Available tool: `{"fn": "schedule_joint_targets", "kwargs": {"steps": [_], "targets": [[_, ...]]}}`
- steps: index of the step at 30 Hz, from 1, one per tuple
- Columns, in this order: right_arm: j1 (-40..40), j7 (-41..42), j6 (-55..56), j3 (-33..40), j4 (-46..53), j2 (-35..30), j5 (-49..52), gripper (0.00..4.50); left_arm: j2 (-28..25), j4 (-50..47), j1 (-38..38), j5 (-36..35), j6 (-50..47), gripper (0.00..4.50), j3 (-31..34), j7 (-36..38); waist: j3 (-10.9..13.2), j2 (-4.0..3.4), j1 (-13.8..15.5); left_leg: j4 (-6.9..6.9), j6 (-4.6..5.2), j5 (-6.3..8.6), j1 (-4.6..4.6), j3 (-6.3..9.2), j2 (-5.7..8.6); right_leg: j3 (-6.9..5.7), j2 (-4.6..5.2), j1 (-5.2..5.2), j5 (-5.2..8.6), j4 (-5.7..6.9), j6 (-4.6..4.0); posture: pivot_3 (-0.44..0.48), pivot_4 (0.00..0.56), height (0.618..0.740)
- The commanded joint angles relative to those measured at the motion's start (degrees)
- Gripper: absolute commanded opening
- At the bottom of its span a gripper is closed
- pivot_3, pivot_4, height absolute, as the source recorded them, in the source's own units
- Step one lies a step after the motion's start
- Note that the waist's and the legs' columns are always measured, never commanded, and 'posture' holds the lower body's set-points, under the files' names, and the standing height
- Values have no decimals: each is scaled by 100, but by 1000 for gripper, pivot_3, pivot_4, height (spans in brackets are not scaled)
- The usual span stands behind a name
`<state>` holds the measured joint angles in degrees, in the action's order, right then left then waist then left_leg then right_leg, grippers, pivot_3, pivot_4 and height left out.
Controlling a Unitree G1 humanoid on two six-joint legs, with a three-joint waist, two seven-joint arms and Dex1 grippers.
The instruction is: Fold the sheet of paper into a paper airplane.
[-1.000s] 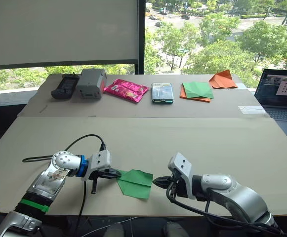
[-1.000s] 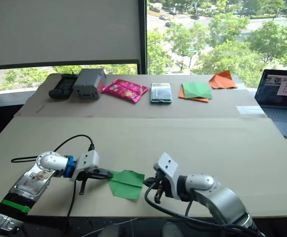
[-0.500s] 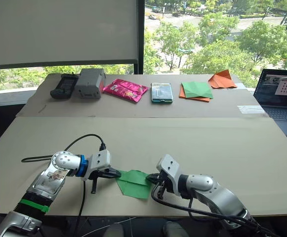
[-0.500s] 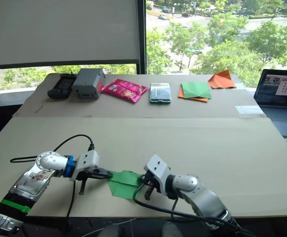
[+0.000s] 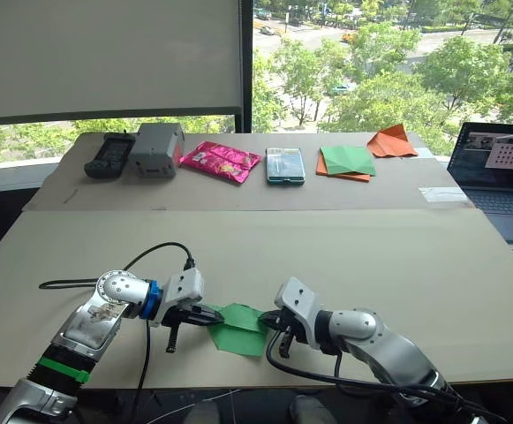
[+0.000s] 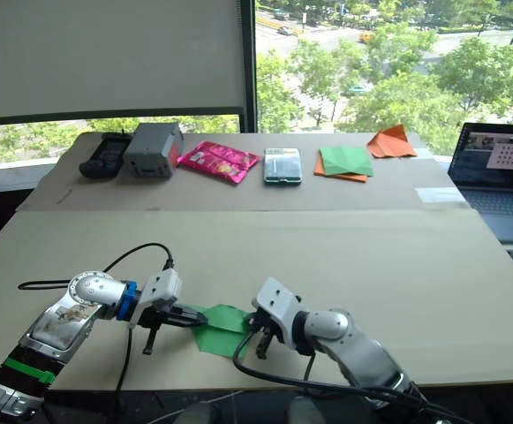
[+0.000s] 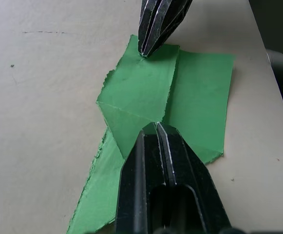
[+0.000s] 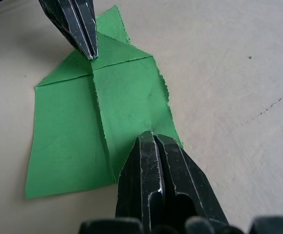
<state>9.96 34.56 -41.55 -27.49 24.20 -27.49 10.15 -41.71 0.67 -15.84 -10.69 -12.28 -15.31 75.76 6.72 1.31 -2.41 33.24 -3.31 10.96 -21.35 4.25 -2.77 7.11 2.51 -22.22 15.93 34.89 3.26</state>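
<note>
The sheet of paper [image 5: 240,328] lies flat near the table's front edge, bright green, with two flaps folded in to a centre seam and one end pointed. My left gripper [image 5: 214,318] is shut, its tip resting on the pointed end at the seam [image 7: 157,127]. From the opposite side my right gripper [image 5: 268,324] is shut too, its tip touching the paper's far edge [image 8: 148,136]. In each wrist view the other gripper's shut fingers [image 7: 153,34] [image 8: 80,29] show across the paper [image 7: 199,97] [image 8: 126,92].
Along the back of the table sit a black controller [image 5: 108,155], a grey box [image 5: 156,148], a pink packet [image 5: 221,161], a clear case [image 5: 284,165], a darker green sheet over orange paper [image 5: 346,161] and an orange triangle [image 5: 390,141]. A laptop [image 5: 499,172] stands far right. A black cable [image 5: 141,261] loops by my left arm.
My right gripper has moved left until its tip reached the paper's edge. The left gripper has crept slightly further onto the paper. The camera shifted a little.
</note>
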Motion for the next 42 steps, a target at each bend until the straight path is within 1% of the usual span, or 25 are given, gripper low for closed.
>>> {"fn": "schedule_joint_targets", "kwargs": {"steps": [1,5,7,13,31,35,42], "targets": [[-133,-66,-399,-197,-308,-33,-158,62,79,137,-118,199,258,0,-130,-54,-3,6,1,0,1,-1,0,0,0,0,0,0,0,0,0,0,150,740],[-125,-93,-489,-196,-267,-6,-126,62,155,397,-186,486,473,0,-273,-185,-12,4,-3,-1,1,0,3,1,-1,0,0,2,0,0,0,0,150,740],[-126,-98,-523,-197,-247,-8,-124,62,169,455,-201,502,487,0,-310,-168,-19,0,-3,-1,1,0,6,1,-1,0,0,2,0,1,0,0,150,740],[-87,-162,-733,-164,-242,30,-102,62,-106,563,-72,650,685,0,-399,-28,-27,-1,-7,-5,0,0,7,1,-1,1,0,3,0,2,0,0,150,740],[-64,-162,-922,-104,-200,59,-56,62,-590,779,286,647,859,0,-120,-27,-45,-9,-17,-29,-2,1,21,0,-3,1,0,0,3,4,-4,0,150,740],[-71,-153,-947,-102,-173,51,-48,62,-666,905,318,671,958,0,-59,-16,-44,-10,-16,-29,-25,15,21,0,-4,1,1,0,3,3,-5,0,150,740],[-73,-145,-955,-109,-172,59,-38,62,-747,989,356,677,1036,0,14,-7,-40,-18,-18,-30,-26,16,21,0,-4,0,1,-1,3,3,-6,0,150,740]]}}
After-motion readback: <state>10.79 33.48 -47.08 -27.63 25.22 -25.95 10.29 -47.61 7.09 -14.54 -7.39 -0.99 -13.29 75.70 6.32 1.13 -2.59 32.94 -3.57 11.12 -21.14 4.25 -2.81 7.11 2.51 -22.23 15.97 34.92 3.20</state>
